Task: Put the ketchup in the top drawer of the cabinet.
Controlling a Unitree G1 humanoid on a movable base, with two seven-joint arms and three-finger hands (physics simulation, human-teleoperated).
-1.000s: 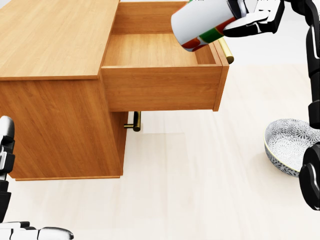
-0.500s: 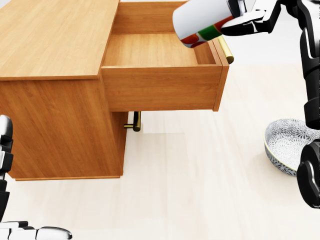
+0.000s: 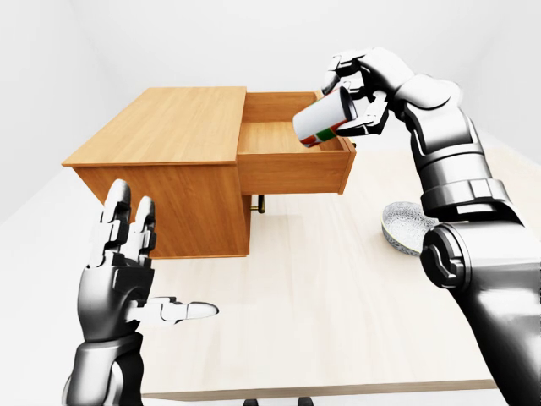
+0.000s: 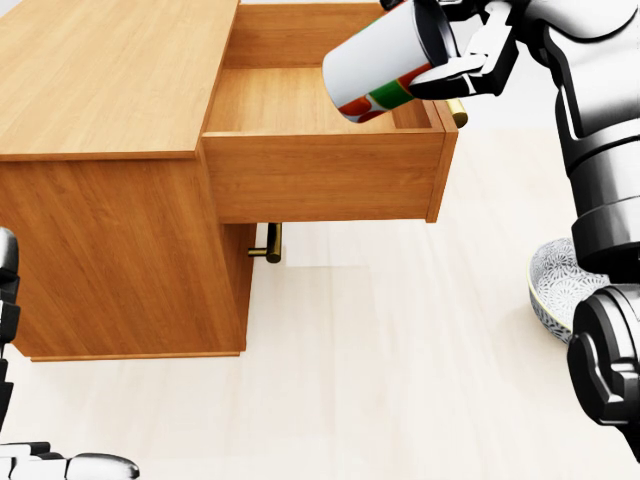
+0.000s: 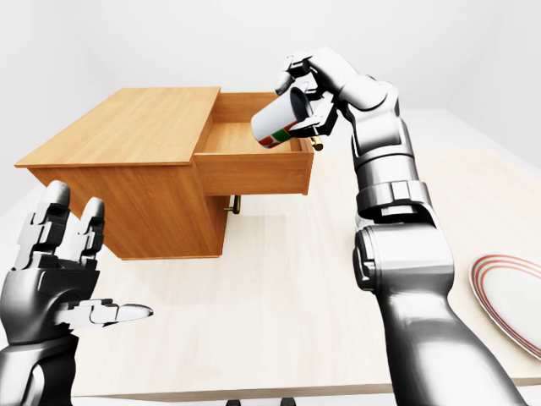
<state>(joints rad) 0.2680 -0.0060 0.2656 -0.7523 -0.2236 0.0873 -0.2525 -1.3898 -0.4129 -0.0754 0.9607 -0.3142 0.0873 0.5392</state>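
The ketchup [image 4: 378, 65] is a white can with a red and green label. My right hand [image 4: 462, 48] is shut on it and holds it tilted, bottom end down to the left, above the right part of the open top drawer [image 4: 320, 165] of the wooden cabinet [image 4: 100, 90]. The drawer is pulled out and its inside shows bare wood. My left hand [image 3: 127, 271] is open and empty, low at the left of the left-eye view, apart from the cabinet.
A patterned bowl [image 4: 556, 290] stands on the pale table at the right, below my right arm. A red-rimmed plate [image 5: 511, 300] lies at the far right in the right-eye view. A brass handle [image 4: 270, 243] of the lower drawer shows under the open one.
My right hand has moved left and a little down with the ketchup, bringing it further over the open drawer. The left hand has barely moved.
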